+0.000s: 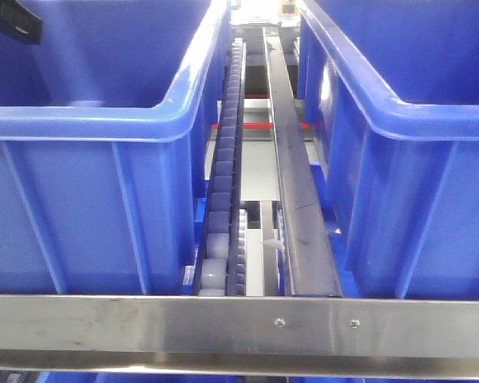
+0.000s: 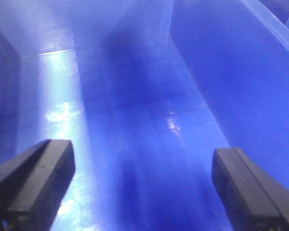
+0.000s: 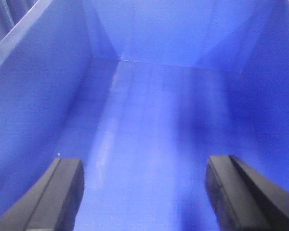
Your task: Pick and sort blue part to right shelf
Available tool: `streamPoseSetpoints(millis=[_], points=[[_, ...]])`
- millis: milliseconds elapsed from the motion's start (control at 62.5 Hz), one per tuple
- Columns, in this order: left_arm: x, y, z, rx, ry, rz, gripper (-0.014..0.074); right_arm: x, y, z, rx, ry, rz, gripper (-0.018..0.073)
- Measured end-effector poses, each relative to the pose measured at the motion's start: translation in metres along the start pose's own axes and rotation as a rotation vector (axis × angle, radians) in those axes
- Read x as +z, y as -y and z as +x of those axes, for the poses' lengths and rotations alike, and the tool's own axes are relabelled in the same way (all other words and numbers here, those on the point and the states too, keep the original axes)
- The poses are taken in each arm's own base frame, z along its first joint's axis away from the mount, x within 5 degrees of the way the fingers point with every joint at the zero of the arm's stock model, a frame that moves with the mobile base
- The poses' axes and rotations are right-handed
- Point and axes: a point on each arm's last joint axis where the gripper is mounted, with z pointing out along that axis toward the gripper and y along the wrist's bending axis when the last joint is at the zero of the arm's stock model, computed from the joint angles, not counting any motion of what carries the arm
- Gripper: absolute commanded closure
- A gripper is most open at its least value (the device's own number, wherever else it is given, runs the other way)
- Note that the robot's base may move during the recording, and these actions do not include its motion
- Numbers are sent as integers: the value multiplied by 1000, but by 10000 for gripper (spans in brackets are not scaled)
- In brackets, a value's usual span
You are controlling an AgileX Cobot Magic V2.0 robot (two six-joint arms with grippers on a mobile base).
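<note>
Both end effectors open over bare blue bins

Plainly, the front view looks down between two blue bins: a left bin (image 1: 80, 128) and a right bin (image 1: 415, 120), each with a thick rolled rim and ribbed outer wall. Between them runs a roller track (image 1: 227, 159) of pale, closely spaced wheels, and just beside it on the right a dark metal rail (image 1: 295, 183). Both lead away from the camera. A steel bar (image 1: 239, 323) with two small screws crosses the foot of the picture in front of the bins. A dark piece of an arm shows at the top left corner, above the left bin.

The left wrist view shows the left end effector (image 2: 144, 187) with its two black fingers (image 2: 36, 183) set wide apart, nothing between them. Below lies a glossy blue bin floor (image 2: 135, 120) with light streaks on it, and a blue wall rises at the right.

The right wrist view shows the right end effector (image 3: 144, 192) likewise spread wide, gripping nothing, over a smooth blue bin floor (image 3: 154, 125) walled on three sides.

The blue part shows in none of the three views, so where it lies I cannot tell.
</note>
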Motion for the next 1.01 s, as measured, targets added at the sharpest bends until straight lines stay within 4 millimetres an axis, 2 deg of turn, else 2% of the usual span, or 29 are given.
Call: streamPoseSetpoints(millis=[112, 240, 304, 400, 528, 544, 592, 847, 1007], points=[[0, 0, 0, 0, 0, 0, 35, 0, 0, -8, 0, 19, 0, -36], [-8, 0, -4, 0, 21, 2, 235, -6, 0, -24, 0, 50, 1, -27], [-14, 0, -7, 0, 42, 2, 343, -9, 0, -30, 0, 55, 2, 27], [-20, 0, -11, 1, 65, 3, 479, -13, 0, -37, 0, 55, 4, 214], [-27, 1, -14, 1, 90, 3, 473, -13, 0, -36, 0, 35, 6, 533], [-28, 1, -14, 1, 92, 3, 472, -13, 0, -36, 0, 33, 6, 549], [-28, 1, -15, 1, 94, 3, 472, -13, 0, -36, 0, 33, 6, 523], [-30, -1, -15, -42, 100, 2, 472, -19, 0, -37, 26, 39, 3, 520], [-46, -12, -18, -93, 150, -45, 473, -33, -1, -40, 30, 83, 1, 520]])
